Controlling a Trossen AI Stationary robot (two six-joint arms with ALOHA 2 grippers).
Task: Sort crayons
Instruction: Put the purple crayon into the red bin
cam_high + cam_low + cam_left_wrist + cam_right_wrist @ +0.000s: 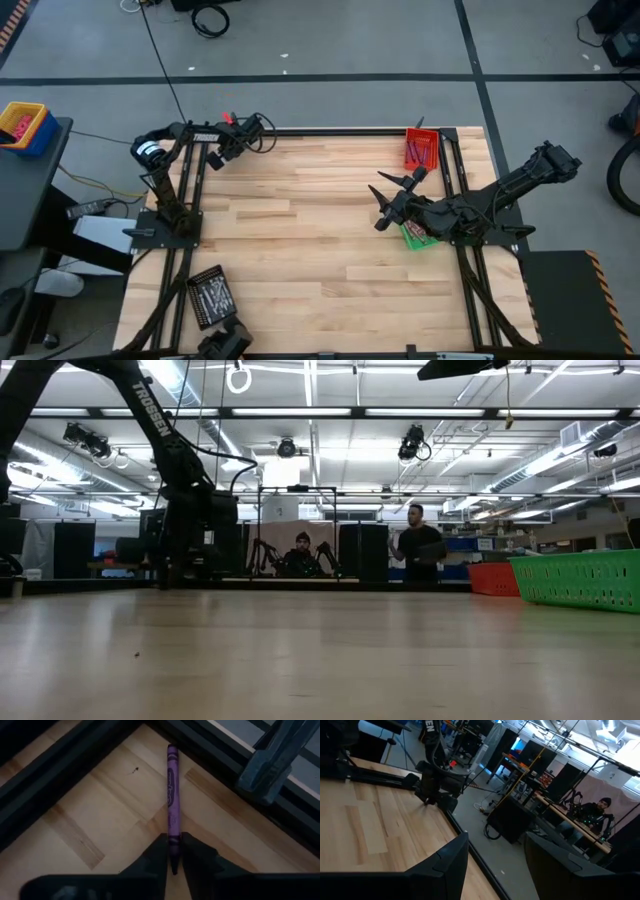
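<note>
A purple crayon (172,795) shows in the left wrist view, over the wood at the table's far left corner, beside the dark frame rails. My left gripper (173,857) is shut on it; in the high view it is at that corner (258,132). My right gripper (379,201) is open and empty above the table's right half, next to the green tray (413,237); its fingers stand wide apart in the right wrist view (495,865). The red tray (420,148) holds several crayons at the far right. The black tray (208,296) holds several crayons at the near left. My left gripper pinches the purple crayon between its two fingers at its pointed end (173,845). The crayon lies along the fingers and sticks out forward past their tips toward the corner of the frame. I cannot tell whether its far end (172,750) rests on the wood or is clear of it.
Dark frame rails (65,765) meet at the far left corner, with a clamp (272,760) close by. The red tray (495,578) and green tray (580,580) show at the right in the low view. People stand in the room beyond the table.
</note>
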